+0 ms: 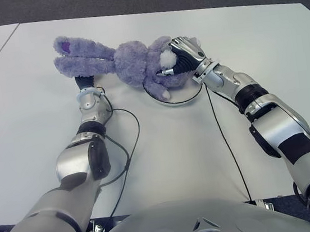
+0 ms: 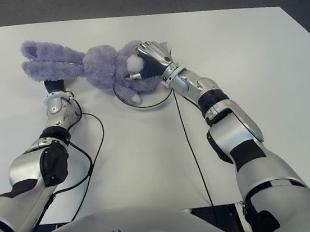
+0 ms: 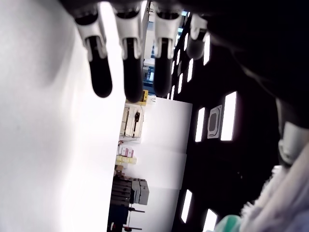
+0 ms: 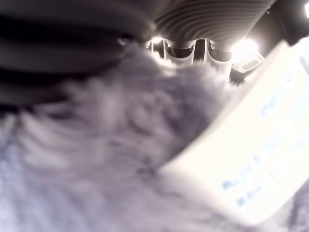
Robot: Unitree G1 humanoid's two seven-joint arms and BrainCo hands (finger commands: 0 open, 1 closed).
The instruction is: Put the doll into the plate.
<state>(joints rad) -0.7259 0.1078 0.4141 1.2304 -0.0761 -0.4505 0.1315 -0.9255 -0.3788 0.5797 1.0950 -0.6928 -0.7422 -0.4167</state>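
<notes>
While the purple plush rabbit [image 1: 131, 62] lies stretched across the white table [image 1: 259, 41], its body and legs sit over the plate [image 1: 184, 98], of which only the near rim shows as a dark arc below the toy. Its long ears reach out toward the robot's left, away from the plate, and its white tail faces up beside the right hand [image 1: 184, 56]. That right hand is resting over the rabbit's rump, fingers spread against the fur; its wrist view is filled with purple plush pressed against the palm and fingers [image 4: 183, 48], but the hand is open against the toy. The left hand [image 1: 86, 82] shows just below the ears, and its wrist view shows the fingers [image 3: 133, 72] extended straight and side by side, holding nothing. Black cables [image 1: 131, 130] trail across the table between the arms.
</notes>
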